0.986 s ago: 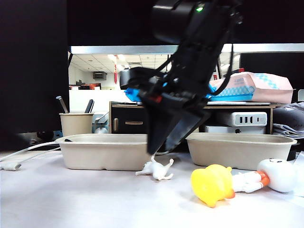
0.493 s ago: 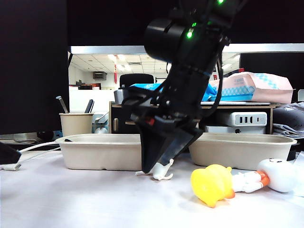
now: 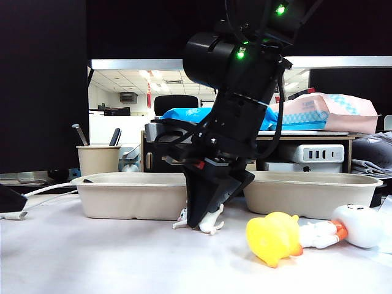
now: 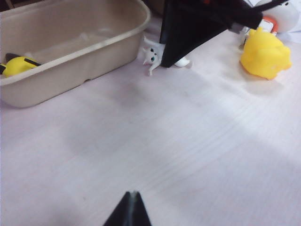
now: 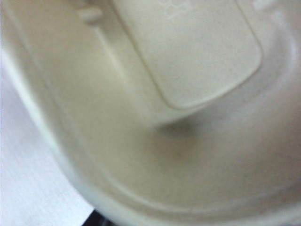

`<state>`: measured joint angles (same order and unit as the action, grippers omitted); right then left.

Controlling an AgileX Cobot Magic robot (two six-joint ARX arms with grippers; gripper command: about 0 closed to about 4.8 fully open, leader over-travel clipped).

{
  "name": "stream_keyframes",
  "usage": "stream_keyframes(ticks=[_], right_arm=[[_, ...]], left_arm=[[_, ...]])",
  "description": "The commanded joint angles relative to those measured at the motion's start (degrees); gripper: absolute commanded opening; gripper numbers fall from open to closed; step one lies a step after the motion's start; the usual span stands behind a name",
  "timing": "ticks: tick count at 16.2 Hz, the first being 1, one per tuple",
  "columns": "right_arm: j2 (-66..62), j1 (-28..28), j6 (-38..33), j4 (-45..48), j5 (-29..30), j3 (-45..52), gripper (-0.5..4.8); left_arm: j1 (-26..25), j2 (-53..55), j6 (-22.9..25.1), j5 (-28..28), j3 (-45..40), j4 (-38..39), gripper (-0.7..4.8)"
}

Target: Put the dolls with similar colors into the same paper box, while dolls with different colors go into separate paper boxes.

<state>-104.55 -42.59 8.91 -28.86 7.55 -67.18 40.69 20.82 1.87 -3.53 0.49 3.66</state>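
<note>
The dolls lie in several places. The yellow mouse-like doll (image 4: 16, 66) with black ears sits inside the left paper box (image 3: 131, 199). The other three are out on the bench (image 3: 122, 260). The white four-legged animal (image 3: 212, 222) lies on the bench just in front of the gap between the left paper box and the right paper box (image 3: 306, 197). The right tool (image 3: 196, 224), on an arm reaching across to the middle, points down onto it. Its two black fingers (image 4: 188, 33) form one narrow wedge pinched on the animal's body, and in the left wrist view the head and hind end stick out on either side. The animal rests on the bench surface. To the right, the yellow duck (image 3: 272, 237) with the orange beak lies tipped over, touching the white round-headed figure (image 3: 361, 225) with the orange collar, which lies on its side in front of the right paper box. The left tool (image 4: 129, 212) hangs low over bare bench, well apart from the dolls. Only a dark pointed tip of it shows, so I cannot tell how its jaws stand. The right wrist view is filled by the blurred inside of a paper box, and I cannot tell which one. A beige pen cup (image 3: 98, 160) stands behind the left paper box.
</note>
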Motion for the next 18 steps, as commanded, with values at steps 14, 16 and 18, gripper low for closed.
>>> stream_keyframes(ticks=[14, 16, 18], right_arm=[[15.9, 3.4, 0.1, -3.1, -4.4, -0.3, 0.10], [16.2, 3.8, 0.1, -4.2, -4.4, -0.3, 0.10], [16.2, 3.8, 0.1, -5.6, -4.4, -0.3, 0.10]], left_arm=[[0.0, -19.5, 0.0, -0.2, 0.0, -0.5, -0.05], [0.0, -20.0, 0.1, -0.2, 0.0, -0.5, -0.05], [0.0, -20.0, 0.1, -0.2, 0.0, -0.5, -0.05]])
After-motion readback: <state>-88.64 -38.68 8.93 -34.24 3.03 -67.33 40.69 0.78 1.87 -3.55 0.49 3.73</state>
